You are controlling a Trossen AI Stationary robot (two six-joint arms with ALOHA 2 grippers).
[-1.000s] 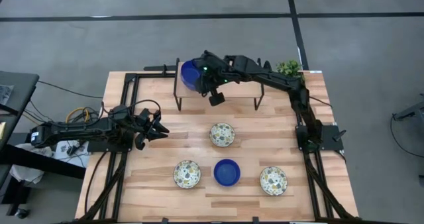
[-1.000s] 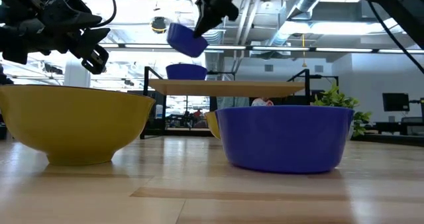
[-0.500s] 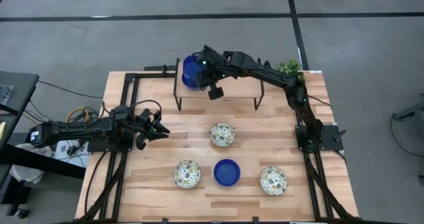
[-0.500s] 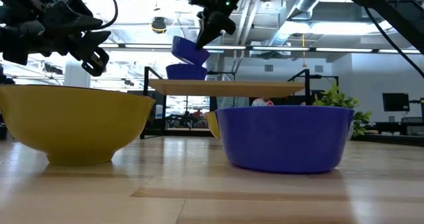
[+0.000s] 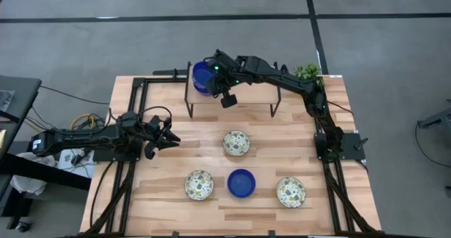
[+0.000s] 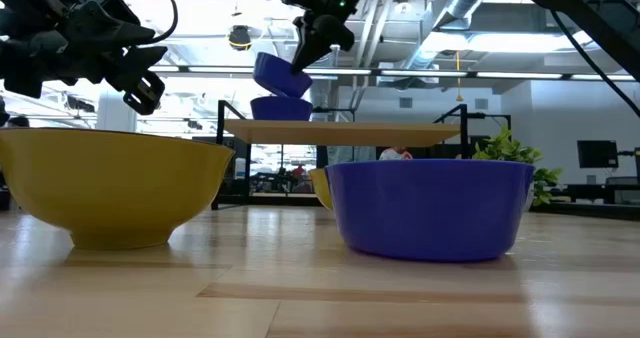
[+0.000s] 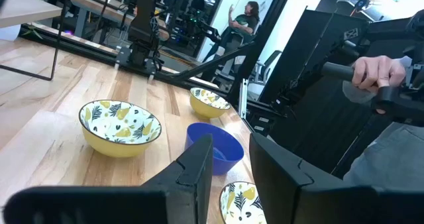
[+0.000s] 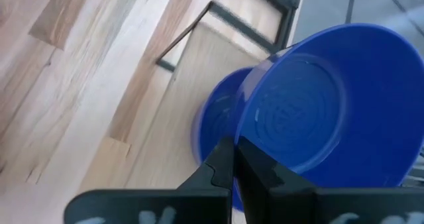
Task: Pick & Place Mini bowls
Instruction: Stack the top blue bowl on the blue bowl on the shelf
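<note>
My right gripper [image 8: 235, 159] reaches over the left end of the wooden shelf [image 5: 232, 97] and is shut on a blue mini bowl [image 8: 324, 98]. That bowl hangs tilted just above a second blue bowl [image 6: 280, 108], which stands on the shelf by its base. A third blue bowl [image 5: 242, 183] and three patterned bowls [image 5: 236, 143] [image 5: 199, 185] [image 5: 290, 191] rest on the table. My left gripper [image 5: 167, 135] waits open above the table's left side. My right gripper pinches the blue bowl's rim [image 8: 246, 144] on the side nearest the wrist, the wall between its two fingers. The fingers [image 6: 305, 50] come down from above at a slant. The bowl [image 6: 281, 75] is lifted and tilted, its low edge close over the shelf bowl; whether they touch, I cannot tell.
The shelf stands on thin black legs [image 5: 189, 105] at the table's far side, with a small green plant [image 5: 307, 72] at its right end. Black frame rails [image 5: 138, 118] run along both table sides. A person's hand [image 7: 377, 68] shows beyond the table.
My right gripper has come down toward the shelf's left end with the blue bowl, which has sunk from well above the shelf bowl to just over it, still tilted. In the last half second it has hardly moved.
</note>
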